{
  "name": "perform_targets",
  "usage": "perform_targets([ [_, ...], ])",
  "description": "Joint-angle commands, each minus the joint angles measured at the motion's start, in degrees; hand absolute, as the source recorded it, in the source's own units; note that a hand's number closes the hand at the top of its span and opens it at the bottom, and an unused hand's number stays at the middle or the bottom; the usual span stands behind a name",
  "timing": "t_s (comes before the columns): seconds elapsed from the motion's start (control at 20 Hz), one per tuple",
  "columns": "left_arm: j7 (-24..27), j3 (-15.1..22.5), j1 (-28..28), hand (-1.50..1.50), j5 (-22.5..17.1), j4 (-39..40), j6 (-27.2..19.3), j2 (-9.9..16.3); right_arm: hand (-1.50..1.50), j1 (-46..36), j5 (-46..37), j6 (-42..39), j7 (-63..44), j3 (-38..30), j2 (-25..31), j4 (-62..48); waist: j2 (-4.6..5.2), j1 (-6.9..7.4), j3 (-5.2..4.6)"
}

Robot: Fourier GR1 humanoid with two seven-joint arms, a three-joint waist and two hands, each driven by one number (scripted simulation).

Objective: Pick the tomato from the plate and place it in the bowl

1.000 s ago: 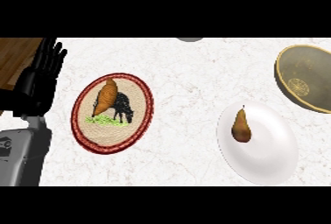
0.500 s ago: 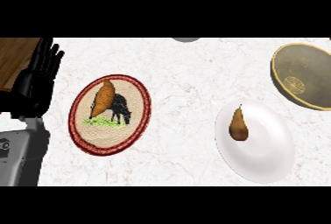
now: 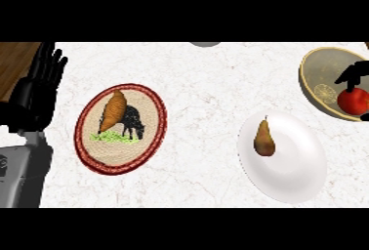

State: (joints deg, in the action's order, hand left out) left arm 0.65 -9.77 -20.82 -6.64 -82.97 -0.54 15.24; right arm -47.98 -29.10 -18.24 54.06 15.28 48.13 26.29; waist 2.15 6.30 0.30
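Red and round, the tomato [image 3: 354, 101] sits at the far right edge of the view, directly under the black fingers [image 3: 351, 74] of the right hand [image 3: 355, 77], which curl down over its top and hold it. Only those fingers show; the rest of that hand is cut off by the edge. Tomato and fingers lie over the inside of the tan bowl [image 3: 317, 73], whose pale rim curves away to the left of the fingertips and whose inner wall bears a small faint pattern. Below and to the left of the curled fingers lies the white plate [image 3: 288, 171], with a brown pear [image 3: 264, 139] resting on its upper left part, stem pointing up the view. Farther left, well apart from the right hand, a woven round mat with a red border [image 3: 121, 129] carries a picture of a dark animal on green grass, and an orange-brown sweet potato [image 3: 112, 110] lies on it. At the left edge the left hand [image 3: 37, 88] rests open, fingers straight and pointing up, beside the white marbled counter [image 3: 209, 83].
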Motion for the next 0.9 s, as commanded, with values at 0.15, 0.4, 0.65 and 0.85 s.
perform_targets([
  [0.15,-0.3,0.6,-0.3,0.0,0.4,-1.2,-0.8,-0.7,-1.5,-1.4,5.7,-11.3,6.3,-1.9,-6.5,-7.7,0.09,-0.22,0.14],
  [0.4,0.2,-0.8,0.7,0.0,-0.7,-0.6,0.5,0.5,-1.5,-5.5,14.6,-13.4,4.1,-9.7,-5.6,-11.6,0.12,-0.31,0.17],
  [0.65,-0.5,0.7,0.4,0.0,0.0,-1.3,0.2,-0.4,-1.5,-9.4,19.7,-15.2,-2.9,-14.4,-3.5,-16.2,0.38,0.08,0.21],
  [0.85,0.1,-0.1,-0.6,0.0,-0.6,-0.8,0.5,0.0,-1.5,-10.7,22.4,-16.6,-7.2,-17.1,-0.5,-18.7,1.15,0.53,0.3],
])
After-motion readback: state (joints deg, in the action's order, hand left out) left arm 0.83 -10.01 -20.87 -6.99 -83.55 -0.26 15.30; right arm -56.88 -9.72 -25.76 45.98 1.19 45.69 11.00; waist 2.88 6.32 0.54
